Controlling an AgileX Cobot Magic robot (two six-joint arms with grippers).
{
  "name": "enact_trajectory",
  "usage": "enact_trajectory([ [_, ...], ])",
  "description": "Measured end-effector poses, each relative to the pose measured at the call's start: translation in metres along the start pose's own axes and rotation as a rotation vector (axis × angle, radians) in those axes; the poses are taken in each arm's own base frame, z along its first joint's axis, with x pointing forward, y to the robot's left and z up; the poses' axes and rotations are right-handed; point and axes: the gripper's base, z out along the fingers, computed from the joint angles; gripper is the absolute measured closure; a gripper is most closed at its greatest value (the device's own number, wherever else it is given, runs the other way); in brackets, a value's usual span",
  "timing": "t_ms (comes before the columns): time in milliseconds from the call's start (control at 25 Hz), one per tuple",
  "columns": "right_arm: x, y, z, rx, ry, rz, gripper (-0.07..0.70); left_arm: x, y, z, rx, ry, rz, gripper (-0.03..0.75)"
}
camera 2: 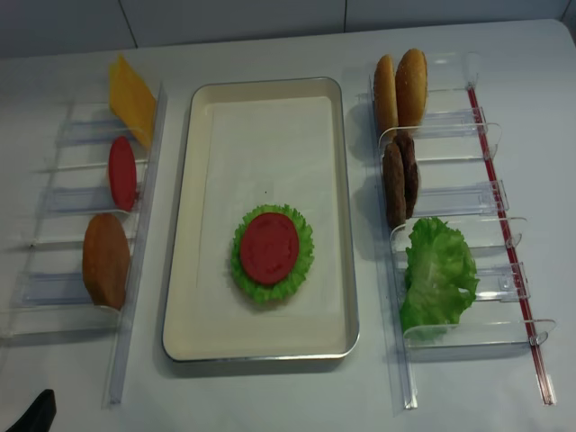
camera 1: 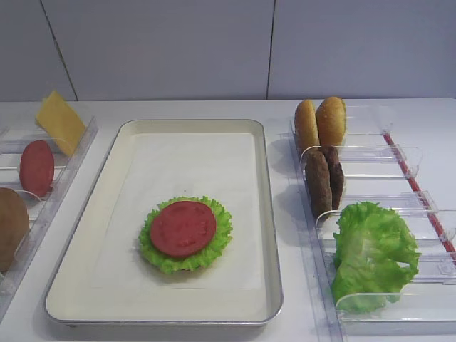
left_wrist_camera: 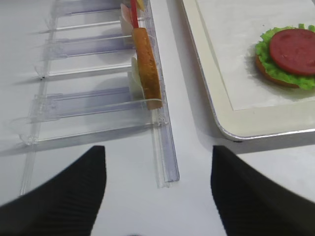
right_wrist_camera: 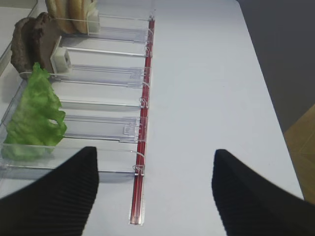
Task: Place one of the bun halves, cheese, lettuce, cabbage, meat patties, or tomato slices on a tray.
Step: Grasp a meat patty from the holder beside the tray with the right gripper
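- Tray point(camera 1: 265, 214) sits mid-table; on its paper liner a stack: bun half point(left_wrist_camera: 268, 77) at the bottom, lettuce point(camera 1: 217, 239) on it, 1 tomato slice point(camera 1: 182, 228) on top.
- Left rack point(camera 2: 135, 270): cheese point(camera 1: 60, 121) at the far end, 1 tomato slice point(camera 1: 36, 167) upright in the middle slot, 1 bun half point(camera 2: 106, 259) in the near slot.
- Right rack point(camera 1: 370, 160): 2 bun halves point(camera 1: 320, 121) on edge at the far end, 2 meat patties point(camera 1: 324, 178) on edge next, loose lettuce point(camera 1: 372, 255) in the near slots.
- Right gripper point(right_wrist_camera: 155, 189): jaws spread wide, nothing between them; it hangs over the near end of the right rack, the loose lettuce just ahead and to its left.
- Left gripper point(left_wrist_camera: 157, 189): jaws wide apart, empty, over bare table at the near end of the left rack; tray stack well off to its right.
- Dark shape point(camera 2: 36, 412) at the bottom-left corner of the overhead view, probably part of the left arm.
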Motion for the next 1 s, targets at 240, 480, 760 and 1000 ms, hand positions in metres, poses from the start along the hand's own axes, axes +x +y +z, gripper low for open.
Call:
enact_trajectory([
  [240,0.0,0.0,0.0,0.0,0.0,0.009,0.122,0.0,0.0,0.0,0.0,0.0,0.0,0.286],
  [480,0.0,0.0,0.0,0.003,0.0,0.0,0.122,0.0,0.0,0.0,0.0,0.0,0.0,0.286],
  [760,-0.003,0.004,-0.001,-0.041,-0.021,-0.099,0.122,0.0,0.0,0.0,0.0,0.0,0.0,0.286],
  [1000,-0.034,0.019,0.0,-0.218,-0.015,-0.114,0.122,0.0,0.0,0.0,0.0,0.0,0.0,0.286],
])
